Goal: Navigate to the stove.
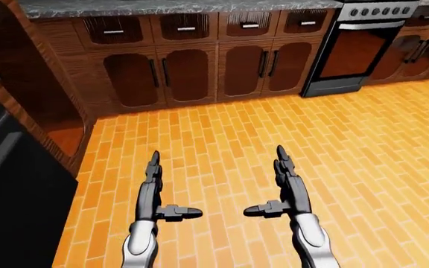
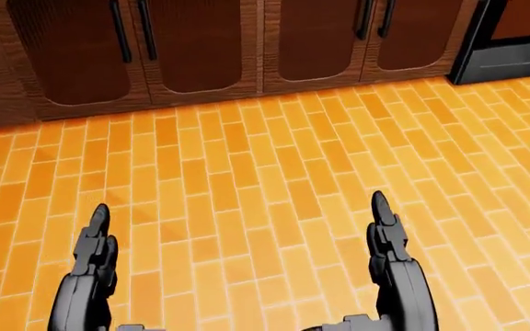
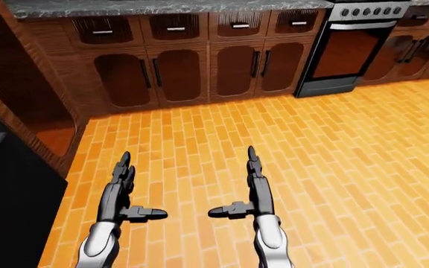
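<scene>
Orange brick-pattern floor (image 1: 222, 134) fills most of the view, with dark wood cabinets (image 1: 192, 67) along the top, and the black-and-steel stove (image 1: 356, 47) sits at the top right of the left-eye view. Both the left hand (image 1: 155, 190) and right hand (image 1: 282, 187) are spread wide, holding nothing.

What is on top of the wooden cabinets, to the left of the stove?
A grey speckled countertop lies on the cabinets beside the stove. Only its front edge shows; anything standing on it is out of view.
</scene>
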### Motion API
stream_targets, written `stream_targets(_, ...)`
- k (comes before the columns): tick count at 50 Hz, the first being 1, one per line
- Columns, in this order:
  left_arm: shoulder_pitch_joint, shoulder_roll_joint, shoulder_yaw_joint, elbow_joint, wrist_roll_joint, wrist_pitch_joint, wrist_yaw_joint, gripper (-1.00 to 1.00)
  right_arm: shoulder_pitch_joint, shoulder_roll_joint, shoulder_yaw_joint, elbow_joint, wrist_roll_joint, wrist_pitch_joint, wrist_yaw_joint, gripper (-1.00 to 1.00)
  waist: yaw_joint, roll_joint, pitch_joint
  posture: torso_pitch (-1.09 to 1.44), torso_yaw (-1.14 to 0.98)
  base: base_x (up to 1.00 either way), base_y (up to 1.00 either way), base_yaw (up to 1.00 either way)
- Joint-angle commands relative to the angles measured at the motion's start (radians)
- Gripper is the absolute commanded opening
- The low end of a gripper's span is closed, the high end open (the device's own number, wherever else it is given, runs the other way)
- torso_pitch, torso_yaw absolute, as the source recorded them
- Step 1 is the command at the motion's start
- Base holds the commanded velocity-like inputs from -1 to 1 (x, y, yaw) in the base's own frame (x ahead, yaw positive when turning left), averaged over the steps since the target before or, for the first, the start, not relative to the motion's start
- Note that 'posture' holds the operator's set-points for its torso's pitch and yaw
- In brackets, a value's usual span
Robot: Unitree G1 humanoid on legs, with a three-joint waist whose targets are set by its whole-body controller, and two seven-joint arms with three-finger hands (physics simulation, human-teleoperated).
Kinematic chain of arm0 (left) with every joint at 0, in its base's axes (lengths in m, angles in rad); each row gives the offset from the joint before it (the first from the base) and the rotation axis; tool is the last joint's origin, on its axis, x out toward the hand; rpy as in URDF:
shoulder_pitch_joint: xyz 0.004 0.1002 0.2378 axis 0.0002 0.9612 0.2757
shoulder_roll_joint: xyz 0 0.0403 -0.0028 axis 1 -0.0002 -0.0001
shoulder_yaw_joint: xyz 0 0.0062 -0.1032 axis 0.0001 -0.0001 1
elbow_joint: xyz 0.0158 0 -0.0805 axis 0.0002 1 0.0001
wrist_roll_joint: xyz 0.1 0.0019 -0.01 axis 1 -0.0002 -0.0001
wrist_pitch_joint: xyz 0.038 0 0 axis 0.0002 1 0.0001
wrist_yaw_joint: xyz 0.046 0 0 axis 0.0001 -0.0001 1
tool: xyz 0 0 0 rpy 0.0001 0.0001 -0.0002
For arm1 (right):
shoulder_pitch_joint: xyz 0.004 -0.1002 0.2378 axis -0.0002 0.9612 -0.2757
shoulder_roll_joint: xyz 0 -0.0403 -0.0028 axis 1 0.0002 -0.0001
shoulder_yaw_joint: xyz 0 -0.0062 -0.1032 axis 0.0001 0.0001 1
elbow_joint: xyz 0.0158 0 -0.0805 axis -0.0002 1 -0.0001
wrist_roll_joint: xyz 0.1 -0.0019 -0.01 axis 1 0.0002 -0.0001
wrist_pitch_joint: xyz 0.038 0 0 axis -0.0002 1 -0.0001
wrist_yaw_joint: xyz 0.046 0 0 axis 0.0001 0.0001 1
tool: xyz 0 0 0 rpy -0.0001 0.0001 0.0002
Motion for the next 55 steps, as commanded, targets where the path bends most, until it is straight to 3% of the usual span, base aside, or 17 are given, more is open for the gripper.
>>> stream_targets(1,-0.014,-0.004,-0.007,-0.042,-0.001,-0.022,-0.001,1.0,-0.011,-0.006,-0.007,-0.031,-0.005,-0.031,0.0,1.0,-0.001,-0.011,-0.018,0.0,0.0,0.0,0.0,0.0)
stream_targets(2,-0.018,-0.003,-0.006,-0.032,-0.001,-0.028,-0.001,1.0,-0.01,-0.005,-0.007,-0.034,-0.006,-0.03,0.001,1.0,0.001,-0.039,-0.025,0.0,0.0,0.0,0.0,0.0)
stream_targets(3,-0.019,-0.003,-0.006,-0.03,-0.001,-0.029,-0.001,1.0,-0.011,-0.005,-0.008,-0.032,-0.002,-0.034,0.005,1.0,-0.003,-0.003,-0.01,0.0,0.0,0.0,0.0,0.0)
stream_targets(9,-0.02,-0.003,-0.006,-0.028,-0.002,-0.029,0.0,1.0,-0.009,-0.003,-0.009,-0.036,0.011,-0.04,0.016,1.0,-0.011,0.009,-0.049,0.0,0.0,0.0,-0.02,0.0)
stream_targets(12,-0.02,-0.003,-0.005,-0.029,-0.003,-0.028,0.0,1.0,-0.007,-0.003,-0.009,-0.04,0.011,-0.043,0.018,1.0,-0.013,0.027,-0.025,0.0,0.0,0.04,-0.16,0.0)
stream_targets(16,-0.017,-0.003,-0.006,-0.036,-0.003,-0.025,-0.002,1.0,-0.005,-0.003,-0.01,-0.044,0.007,-0.035,0.013,1.0,-0.01,0.001,0.003,0.0,0.0,0.2,-0.17,0.0)
stream_targets(21,-0.017,-0.002,-0.006,-0.033,-0.002,-0.027,-0.002,1.0,-0.008,-0.004,-0.012,-0.033,0.008,-0.04,0.013,1.0,-0.006,-0.004,0.003,0.0,0.0,0.23,-0.2,0.0)
stream_targets(23,-0.017,-0.002,-0.006,-0.034,-0.003,-0.026,-0.002,1.0,-0.008,-0.004,-0.012,-0.034,0.008,-0.039,0.012,1.0,-0.005,0.017,-0.003,0.0,0.0,0.18,-0.38,0.0)
stream_targets(26,-0.019,-0.002,-0.006,-0.032,-0.002,-0.027,-0.003,1.0,-0.009,-0.003,-0.012,-0.035,0.009,-0.036,0.011,1.0,-0.008,0.099,-0.002,0.0,0.0,0.13,-0.48,0.0)
stream_targets(27,-0.019,-0.002,-0.005,-0.032,-0.003,-0.027,-0.003,1.0,-0.011,-0.004,-0.013,-0.03,0.009,-0.039,0.011,1.0,0.006,0.075,0.002,0.0,0.0,0.09,-0.51,0.0)
stream_targets(34,-0.024,-0.001,-0.004,-0.02,-0.003,-0.033,-0.003,1.0,-0.011,-0.003,-0.011,-0.032,0.007,-0.035,0.008,1.0,0.003,0.075,-0.015,0.0,0.0,0.08,-0.6,0.0)
stream_targets(38,-0.022,-0.002,-0.006,-0.024,-0.002,-0.031,-0.003,1.0,-0.011,-0.003,-0.011,-0.031,0.006,-0.036,0.008,1.0,0.002,0.014,-0.016,0.0,0.0,0.03,-0.66,0.0)
stream_targets(40,-0.021,-0.002,-0.006,-0.026,-0.002,-0.03,-0.004,1.0,-0.009,-0.004,-0.01,-0.033,0.005,-0.035,0.008,1.0,-0.005,-0.063,-0.038,0.0,0.0,0.02,-0.66,0.0)
stream_targets(43,-0.021,-0.002,-0.006,-0.026,-0.001,-0.03,-0.004,1.0,-0.009,-0.004,-0.011,-0.032,0.005,-0.036,0.008,1.0,-0.019,-0.035,-0.012,0.0,0.0,0.03,-0.66,0.0)
stream_targets(51,-0.021,-0.002,-0.006,-0.026,-0.001,-0.03,-0.004,1.0,-0.009,-0.003,-0.01,-0.033,0.003,-0.033,0.007,1.0,-0.012,0.043,0.003,0.0,0.0,0.03,-0.65,0.0)
stream_targets(54,-0.021,-0.002,-0.006,-0.026,-0.001,-0.03,-0.004,1.0,-0.01,-0.003,-0.01,-0.028,0.002,-0.035,0.007,1.0,-0.01,0.077,-0.004,0.0,0.0,0.03,-0.65,0.0)
stream_targets(55,-0.021,-0.002,-0.006,-0.026,-0.001,-0.03,-0.004,1.0,-0.01,-0.003,-0.01,-0.029,0.002,-0.034,0.006,1.0,-0.006,0.107,-0.02,0.0,0.0,0.03,-0.64,0.0)
